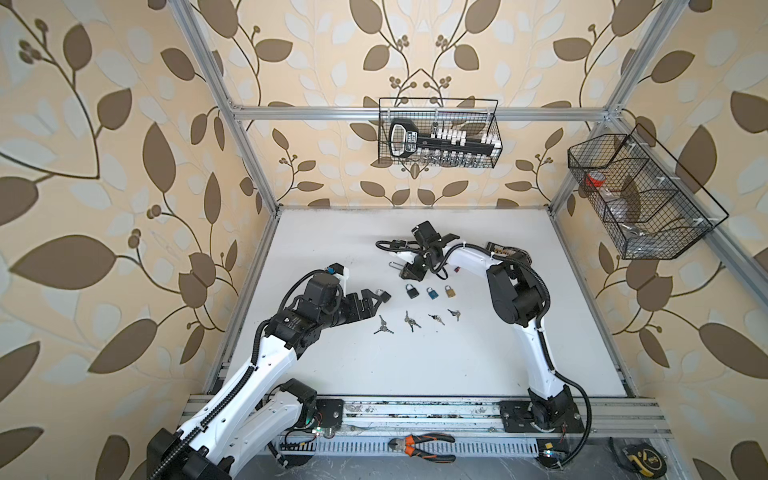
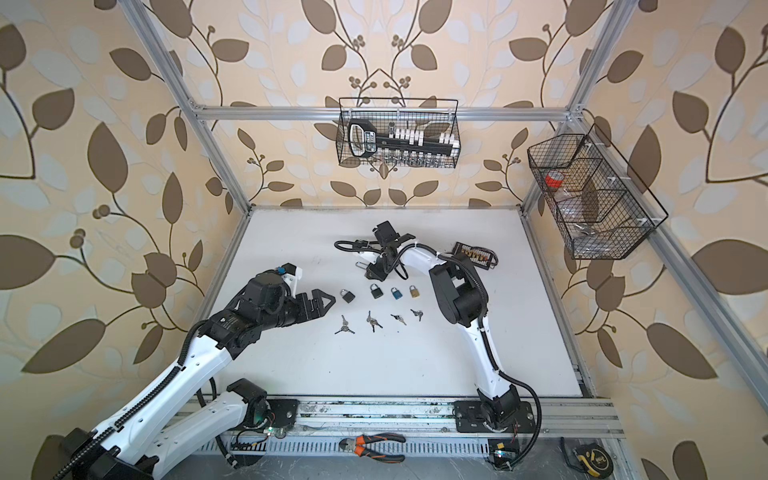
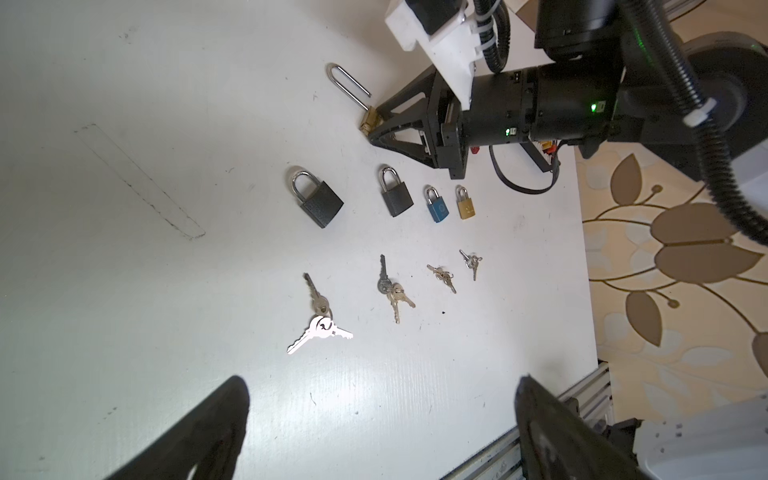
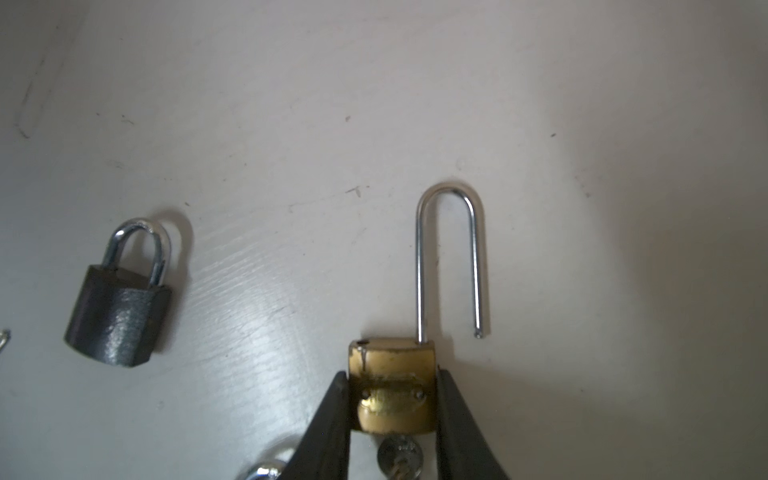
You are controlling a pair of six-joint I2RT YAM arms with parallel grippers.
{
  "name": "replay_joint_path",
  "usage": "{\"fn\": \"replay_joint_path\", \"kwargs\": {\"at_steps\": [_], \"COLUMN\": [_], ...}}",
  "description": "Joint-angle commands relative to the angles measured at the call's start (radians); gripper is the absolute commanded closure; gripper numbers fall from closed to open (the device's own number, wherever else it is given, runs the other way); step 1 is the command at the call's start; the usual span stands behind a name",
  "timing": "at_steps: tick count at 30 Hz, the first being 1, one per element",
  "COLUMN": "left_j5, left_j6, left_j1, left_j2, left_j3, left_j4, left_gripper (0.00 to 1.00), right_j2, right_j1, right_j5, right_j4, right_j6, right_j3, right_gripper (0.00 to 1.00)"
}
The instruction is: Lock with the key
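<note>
A brass padlock [image 4: 392,386] with a long shackle [image 4: 451,257] swung open lies flat on the white table [image 1: 415,365]. My right gripper [image 4: 392,374] is shut on its body, one finger pressed against each side. A silver key head [image 4: 399,455] sticks out of the lock's underside between the fingers. In both top views this gripper [image 1: 405,272] points down at the lock, whose shackle [image 2: 360,266] shows beside it. My left gripper [image 3: 382,380] is open and holds nothing, hovering near a black padlock [image 2: 348,296].
A black padlock [image 1: 412,291], a blue one [image 1: 432,293] and a small brass one [image 1: 449,291] lie in a row, with several key bunches [image 1: 410,321] in front. Pliers [image 1: 424,446] and a tape measure [image 1: 642,461] lie in front of the front rail. Wire baskets [image 1: 438,133] hang on the walls.
</note>
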Motion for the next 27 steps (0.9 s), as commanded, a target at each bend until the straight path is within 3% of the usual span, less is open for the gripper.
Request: {"fn": "replay_joint_path", "kwargs": {"at_steps": [1, 5, 15, 21, 27], "left_j5": [-0.040, -0.064, -0.071, 0.114, 0.289], "left_j6": [0.008, 0.023, 0.048, 0.060, 0.027], "left_j1": [0.009, 0.024, 0.044, 0.044, 0.041], "left_j2": [-0.034, -0.060, -0.177, -0.191, -0.076], "left_j3": [0.053, 0.084, 0.093, 0.111, 0.176], "left_j4": [-0.015, -0.028, 0.060, 0.219, 0.355], "left_gripper": [0.01, 0.01, 0.01, 0.01, 0.01], "right_j2": [-0.072, -0.237, -0.712, -0.985, -1.125], "right_j1": [-0.012, -0.031, -0.023, 0.018, 0.096], "right_j5": [0.017, 0.000, -0.077, -0.172, -0.253], "right_j4": [0.023, 0.181, 0.559, 0.611, 0.543], "right_j6": [0.058, 0.164, 0.446, 0.548, 0.534], "right_j3": [-0.059, -0.205, -0.681, -0.848, -0.897], "right_gripper": [0.90, 1.00, 1.00, 1.00, 1.00]}}
